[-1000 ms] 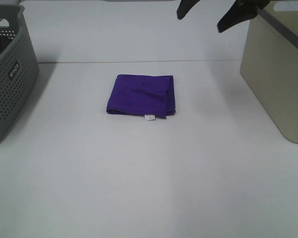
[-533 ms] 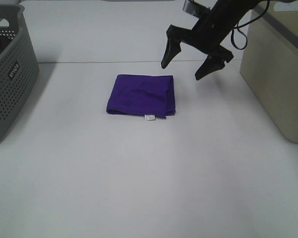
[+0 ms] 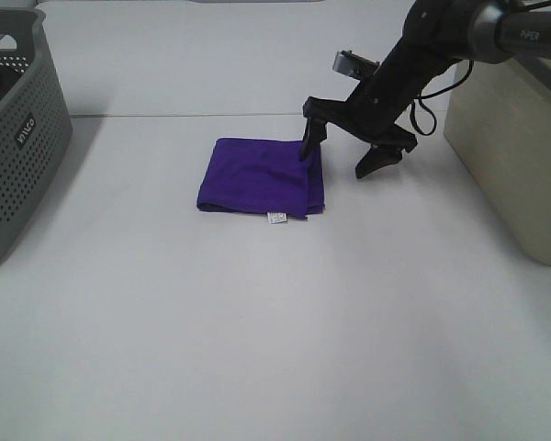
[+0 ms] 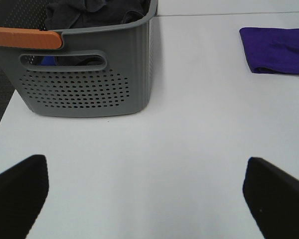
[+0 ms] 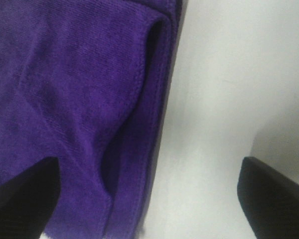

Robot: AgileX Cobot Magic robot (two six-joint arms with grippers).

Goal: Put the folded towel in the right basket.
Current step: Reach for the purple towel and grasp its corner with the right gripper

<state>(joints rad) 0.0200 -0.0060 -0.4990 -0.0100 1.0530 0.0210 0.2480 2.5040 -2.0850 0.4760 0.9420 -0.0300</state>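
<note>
— Where's your towel (image 3: 260, 177)?
— Folded flat on the counter (image 3: 257, 322), left of the beige right basket (image 3: 510, 156). Your right pincer (image 3: 334, 163) gapes wide astride its right edge. Your left pincer (image 4: 147, 199) is wide too, near the grey basket (image 4: 89, 89).

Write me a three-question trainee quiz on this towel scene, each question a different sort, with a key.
1. True or false: the right gripper is shut on the purple towel.
2. Which towel edge does that gripper straddle? A) the one facing the beige basket; B) the tagged one; C) none.
3. What does the grey basket hold?
Key: 1 false, its jaws are open; 2 A; 3 dark clothing.
</note>
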